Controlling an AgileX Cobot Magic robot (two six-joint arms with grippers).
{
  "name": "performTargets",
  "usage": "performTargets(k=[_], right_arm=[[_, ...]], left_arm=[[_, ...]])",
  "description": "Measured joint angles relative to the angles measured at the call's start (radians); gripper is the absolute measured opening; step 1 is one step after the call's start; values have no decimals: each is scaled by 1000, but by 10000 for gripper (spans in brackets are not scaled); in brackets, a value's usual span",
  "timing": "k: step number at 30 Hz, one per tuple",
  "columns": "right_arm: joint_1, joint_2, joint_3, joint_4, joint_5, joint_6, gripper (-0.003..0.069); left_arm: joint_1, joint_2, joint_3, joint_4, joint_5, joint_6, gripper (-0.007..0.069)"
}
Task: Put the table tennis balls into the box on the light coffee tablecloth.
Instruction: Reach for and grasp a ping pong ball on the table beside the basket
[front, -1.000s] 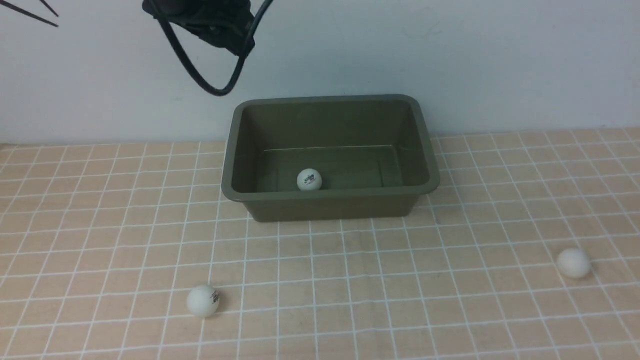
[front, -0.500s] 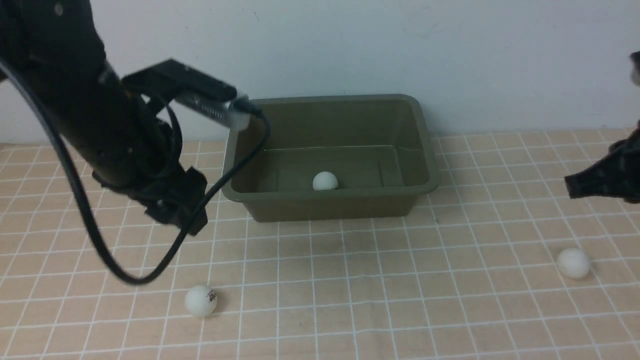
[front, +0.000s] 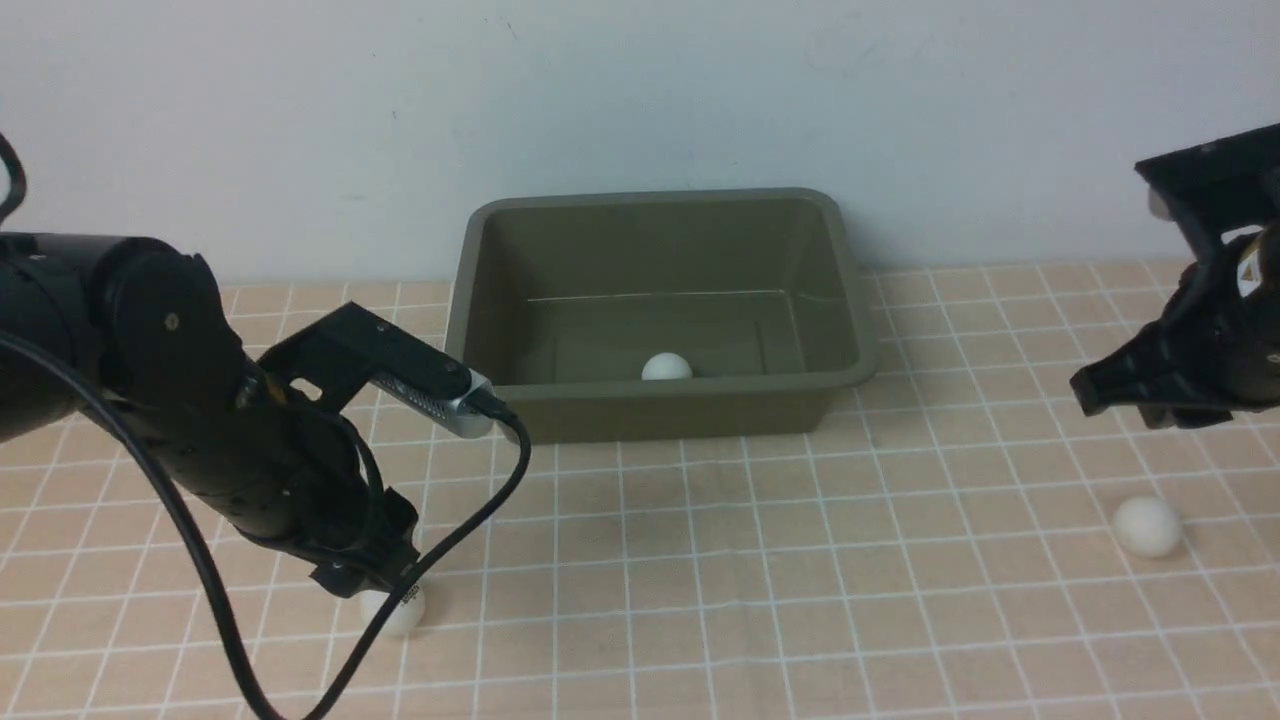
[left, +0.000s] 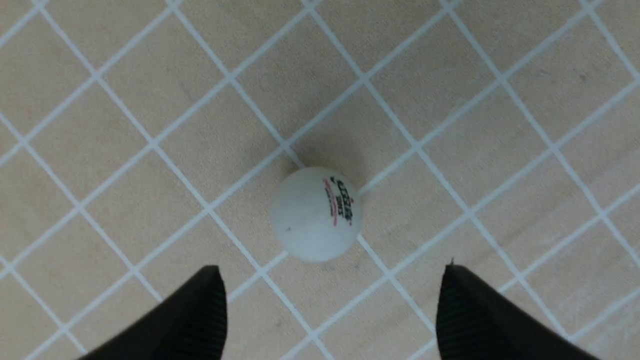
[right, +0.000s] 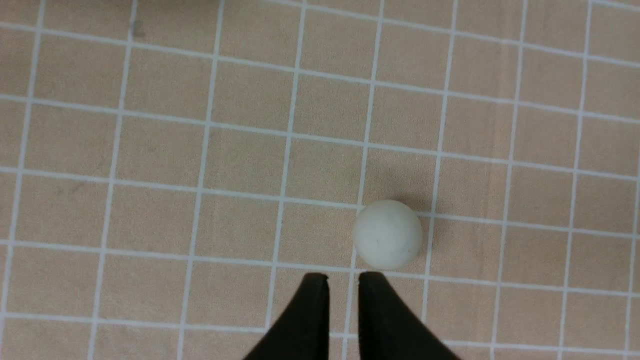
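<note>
- Three small matte white table tennis balls are in view: the left ball (left: 316, 214), the right ball (right: 387, 234) and the boxed ball (front: 666, 367).
- The left ball lies on the cloth just ahead of the left hand (left: 331, 269), in line with the gap between its two black fingers but not between them. No finger touches it. This hand is spread wide and holds nothing.
- In the front view the left hand overlaps the left ball and hides its upper part.
- The right ball lies just beyond the fingertips of the right hand (right: 343, 277), slightly to one side and apart from them. This hand is narrow, its two black fingers drawn almost together with a thin slit between, and it is empty.
- One rectangular olive-green plastic box (front: 660, 410) with rounded corners and a flared rim stands at the far middle of the one light coffee tablecloth (front: 760, 560), tan-peach with a grid of thin white lines.
- The boxed ball rests on the box floor by the near wall, half hidden by the rim.
- The left ball bears a small dark and red printed mark. The other two show plain white.
</note>
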Motion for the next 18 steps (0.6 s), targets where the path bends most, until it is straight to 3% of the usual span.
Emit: performTargets(k=[9, 18], right_arm=[[-123, 0, 0, 142, 4, -144, 373], [-128, 0, 0, 146, -5, -159, 419]], left_arm=[[0, 135, 1, -1, -85, 19, 469], [0, 204, 1, -1, -109, 19, 469]])
